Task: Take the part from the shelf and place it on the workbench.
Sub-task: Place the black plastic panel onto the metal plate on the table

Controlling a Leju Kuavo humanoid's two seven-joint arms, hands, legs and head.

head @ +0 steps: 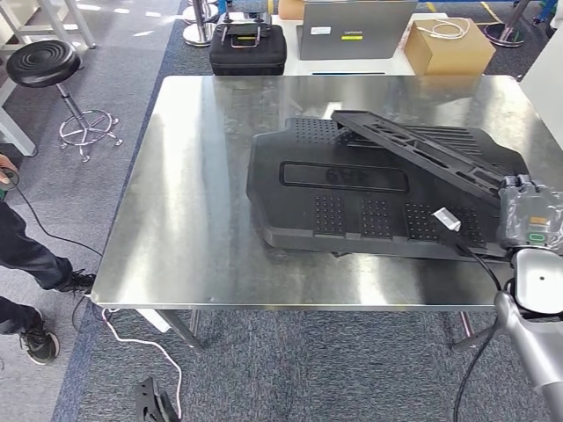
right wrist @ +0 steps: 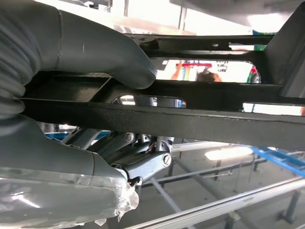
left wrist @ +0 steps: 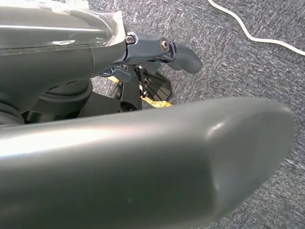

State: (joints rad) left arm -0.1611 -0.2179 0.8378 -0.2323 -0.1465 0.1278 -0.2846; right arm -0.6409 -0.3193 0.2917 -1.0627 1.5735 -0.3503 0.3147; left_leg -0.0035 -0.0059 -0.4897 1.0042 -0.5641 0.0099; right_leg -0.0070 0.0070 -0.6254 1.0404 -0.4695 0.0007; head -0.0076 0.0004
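Observation:
A long black slotted frame part (head: 412, 145) lies slanted across a big black panel (head: 345, 189) on the steel workbench (head: 193, 176). My right hand (head: 528, 211) grips the part's near right end at the bench's right side. In the right wrist view the thumb (right wrist: 107, 52) presses on one side of the part's bar (right wrist: 201, 121) and the fingers (right wrist: 144, 164) curl against the other side. My left hand (left wrist: 144, 157) hangs over the carpet with its fingers (left wrist: 172, 50) apart and nothing in it.
Behind the bench stand a black case (head: 247, 48), a grey laptop (head: 355, 28) and a cardboard box (head: 448, 46). A black stool (head: 43, 63) is at the far left. A person's legs (head: 26, 255) are at the left edge, with a white cable (head: 142, 343) on the floor.

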